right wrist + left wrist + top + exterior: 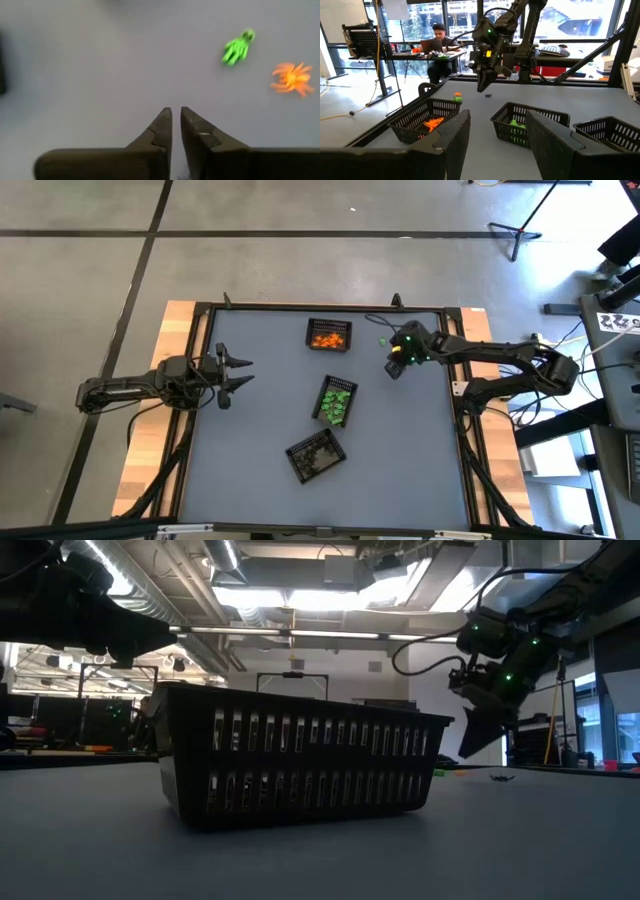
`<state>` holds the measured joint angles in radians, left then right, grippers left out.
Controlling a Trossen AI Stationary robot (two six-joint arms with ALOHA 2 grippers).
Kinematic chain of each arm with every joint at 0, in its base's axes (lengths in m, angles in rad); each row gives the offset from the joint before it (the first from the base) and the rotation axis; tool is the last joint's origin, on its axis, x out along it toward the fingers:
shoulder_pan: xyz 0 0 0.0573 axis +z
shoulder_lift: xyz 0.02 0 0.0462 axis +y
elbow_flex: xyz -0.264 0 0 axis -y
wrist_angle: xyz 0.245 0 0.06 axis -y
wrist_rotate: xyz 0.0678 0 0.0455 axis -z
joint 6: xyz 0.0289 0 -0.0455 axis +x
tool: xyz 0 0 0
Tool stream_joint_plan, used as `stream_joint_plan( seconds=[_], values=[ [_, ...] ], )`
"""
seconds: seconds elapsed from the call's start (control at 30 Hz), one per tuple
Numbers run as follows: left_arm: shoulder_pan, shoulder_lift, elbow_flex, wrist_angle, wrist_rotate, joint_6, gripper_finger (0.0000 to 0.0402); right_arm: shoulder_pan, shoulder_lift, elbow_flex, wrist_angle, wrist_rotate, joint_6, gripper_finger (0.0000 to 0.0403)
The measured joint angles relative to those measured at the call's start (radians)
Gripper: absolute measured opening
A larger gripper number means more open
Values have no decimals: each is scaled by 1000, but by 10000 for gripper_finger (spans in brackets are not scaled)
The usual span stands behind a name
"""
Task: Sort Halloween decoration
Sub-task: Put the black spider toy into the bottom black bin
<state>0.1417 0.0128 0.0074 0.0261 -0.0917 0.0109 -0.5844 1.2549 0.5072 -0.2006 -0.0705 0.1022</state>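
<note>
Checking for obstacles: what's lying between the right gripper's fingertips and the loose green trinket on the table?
Nothing: the right wrist view shows only bare grey tabletop between the right gripper and the green trinket.

Grey table (260,390) w/ 3 black mesh baskets (329,335) (336,402) (316,457) on it. Loose green trinket (237,49) & orange spider (291,79) lie on tabletop ahead of right fingers (161,131), off to one side.
</note>
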Motion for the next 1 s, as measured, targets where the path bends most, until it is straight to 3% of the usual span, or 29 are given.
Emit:
stream_joint_plan(
  seconds=[0.1,0.4,0.6,0.8,1.0],
  values=[
    [0,0,0,0,0,0,188,31,0,0,-47,21,23,55],
    [0,0,0,0,0,0,188,109,0,1,-251,216,53,136],
    [0,0,0,0,0,0,188,107,0,-35,-215,227,77,164],
    [0,0,0,0,0,0,189,107,-3,-85,-144,225,93,137],
    [0,0,0,0,0,0,189,107,-3,-90,-132,192,100,55]
  ],
)
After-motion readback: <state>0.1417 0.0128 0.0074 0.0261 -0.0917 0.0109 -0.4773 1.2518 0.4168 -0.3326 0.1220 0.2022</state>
